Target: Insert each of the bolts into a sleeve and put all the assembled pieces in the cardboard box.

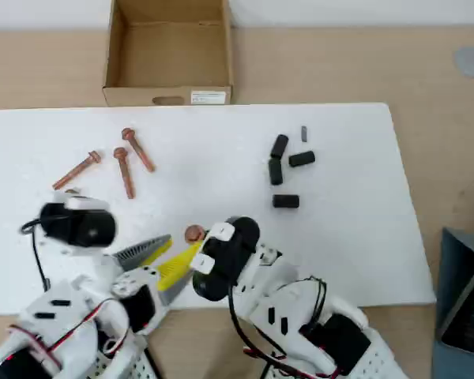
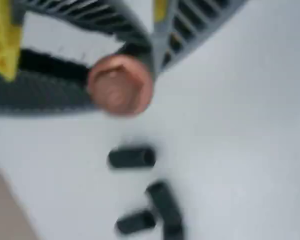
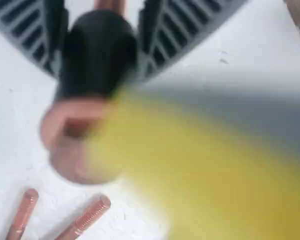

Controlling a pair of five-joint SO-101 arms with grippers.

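Sleeve (image 3: 95,50) clamped in right gripper (image 3: 100,75) jaws, bolt (image 1: 193,233) head just beside it, left gripper (image 1: 183,243) jaws' state impossible to tell; probably best seated by pushing straight along the sleeve's bore.

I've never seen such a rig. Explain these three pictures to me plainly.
Two small robot arms sit at a table. One camera looks down from above; one rides on each wrist. On the white sheet lie four loose bolts and four loose sleeves; an open cardboard box stands behind. The right arm has its jaws shut on a fifth sleeve, a copper bolt at its end. The left arm meets it there; its grip is unclear.
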